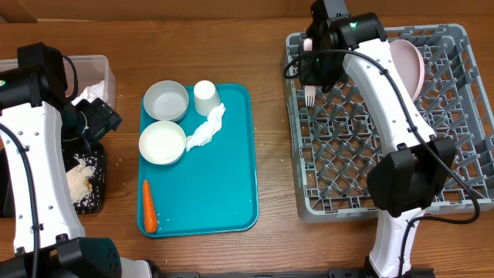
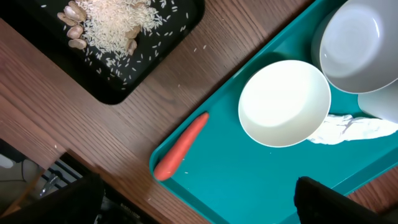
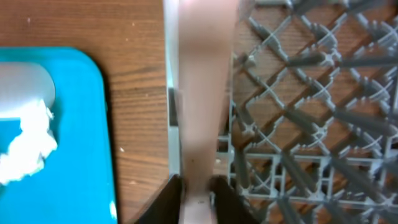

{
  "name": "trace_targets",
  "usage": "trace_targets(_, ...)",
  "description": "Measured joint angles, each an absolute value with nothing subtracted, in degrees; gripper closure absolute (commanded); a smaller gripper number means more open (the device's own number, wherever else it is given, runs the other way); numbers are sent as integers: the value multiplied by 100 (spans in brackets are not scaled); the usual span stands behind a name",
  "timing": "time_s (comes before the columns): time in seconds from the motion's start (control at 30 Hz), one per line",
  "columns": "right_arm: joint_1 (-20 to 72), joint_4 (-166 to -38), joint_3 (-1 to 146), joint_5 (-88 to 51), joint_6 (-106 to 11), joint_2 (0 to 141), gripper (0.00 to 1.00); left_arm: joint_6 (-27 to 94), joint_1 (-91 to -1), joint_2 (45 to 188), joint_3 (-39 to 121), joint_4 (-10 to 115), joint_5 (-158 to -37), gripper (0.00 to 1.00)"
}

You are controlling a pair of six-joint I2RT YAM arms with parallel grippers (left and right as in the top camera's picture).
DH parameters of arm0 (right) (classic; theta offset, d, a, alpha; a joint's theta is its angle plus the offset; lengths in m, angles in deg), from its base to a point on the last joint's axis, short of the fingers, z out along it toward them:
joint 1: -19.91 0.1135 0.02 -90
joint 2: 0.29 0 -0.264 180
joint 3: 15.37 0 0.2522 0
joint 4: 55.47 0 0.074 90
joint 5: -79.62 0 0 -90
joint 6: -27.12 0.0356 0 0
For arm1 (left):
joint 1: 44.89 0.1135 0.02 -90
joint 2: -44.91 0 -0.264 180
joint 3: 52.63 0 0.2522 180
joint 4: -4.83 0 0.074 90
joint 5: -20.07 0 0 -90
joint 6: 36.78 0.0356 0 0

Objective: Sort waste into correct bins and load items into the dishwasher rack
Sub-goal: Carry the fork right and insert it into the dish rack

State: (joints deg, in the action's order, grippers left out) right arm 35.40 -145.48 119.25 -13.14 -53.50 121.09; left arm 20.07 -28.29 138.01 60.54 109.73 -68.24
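My right gripper [image 1: 312, 82] hangs over the far left corner of the grey dishwasher rack [image 1: 298, 162], opening around a white fork [image 1: 309, 97] with its tines pointing down. In the right wrist view the fork's handle [image 3: 202, 93] runs up from between the fingers, over the rack's left wall [image 3: 224, 155]. A pink-white plate [image 1: 409, 66] stands on edge in the rack. My left gripper [image 1: 99, 123] is open and holds nothing. On the teal tray [image 1: 231, 193] are two white bowls [image 1: 166, 100] [image 1: 162, 143], a cup [image 1: 204, 98], a crumpled napkin [image 1: 205, 130] and a carrot [image 1: 149, 207].
The black tray [image 1: 100, 193] at the left holds garlic cloves and white rice. Behind it stands the clear tub [image 1: 106, 69] with white paper in it. Bare wooden table lies between the teal tray and the rack.
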Motion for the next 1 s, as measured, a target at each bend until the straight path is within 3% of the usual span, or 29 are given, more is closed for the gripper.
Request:
trace_targets(0.2, 3540, -14452, 11661, -1319, -5409, 12109, 57, 2007, -2829, 13801, 6054, 10973, -6826, 0)
trace_targets(0.57, 3588, -14845, 11654, -1756, -5411, 12109, 52, 2007, -2829, 13801, 6054, 10973, -6824, 0)
trace_targets(0.63, 3647, -14894, 11656, -2014, -5400, 12109, 43, 2007, -2829, 13801, 6054, 10973, -6824, 0)
trace_targets(0.77, 3887, -14800, 11656, -2628, -5358, 12109, 2, 2007, -2829, 13801, 6054, 10973, -6824, 0)
trace_targets(1.0, 4882, -14177, 11656, -2759, -4467, 12109, 0, 2007, -2829, 13801, 6054, 10973, -6826, 0)
